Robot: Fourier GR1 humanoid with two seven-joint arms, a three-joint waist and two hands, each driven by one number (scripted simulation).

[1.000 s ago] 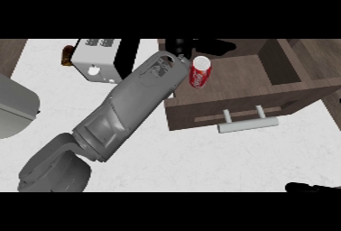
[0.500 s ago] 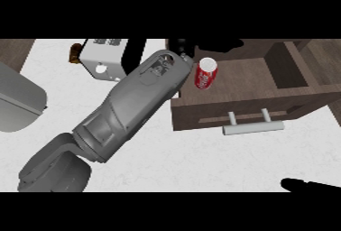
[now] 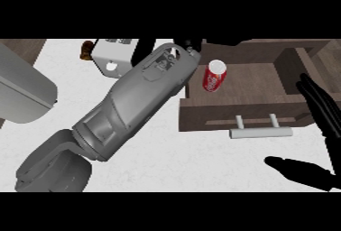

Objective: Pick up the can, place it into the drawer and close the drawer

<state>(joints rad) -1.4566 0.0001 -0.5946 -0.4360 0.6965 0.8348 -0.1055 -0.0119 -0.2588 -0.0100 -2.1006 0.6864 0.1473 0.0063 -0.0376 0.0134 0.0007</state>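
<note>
The right hand (image 3: 318,135) shows at the view's right edge with its black fingers (image 3: 317,100) straight and spread apart from the thumb (image 3: 296,169), curled round nothing. The long fingers lie over the right wall of the drawer (image 3: 250,115), and the thumb sits below and to the right of the drawer's front; whether the fingers actually touch the wall is hard to tell from this angle.

The left hand (image 3: 190,45) is mostly hidden behind its own grey forearm (image 3: 133,108); only a few dark finger shapes peek out just beyond the drawer's upper left corner, and I cannot tell whether they are curled or straight.

The can (image 3: 214,76), red with a pale top, stands upright inside the drawer, in its left rear part, just beside the left forearm's wrist end. The drawer is pulled open, its brown floor bare to the right of the can. A pale bar handle (image 3: 261,132) sticks out from the drawer's front.

Left of the drawer, past the forearm, a white toaster (image 3: 117,56) sits on the pale counter (image 3: 200,158).
</note>
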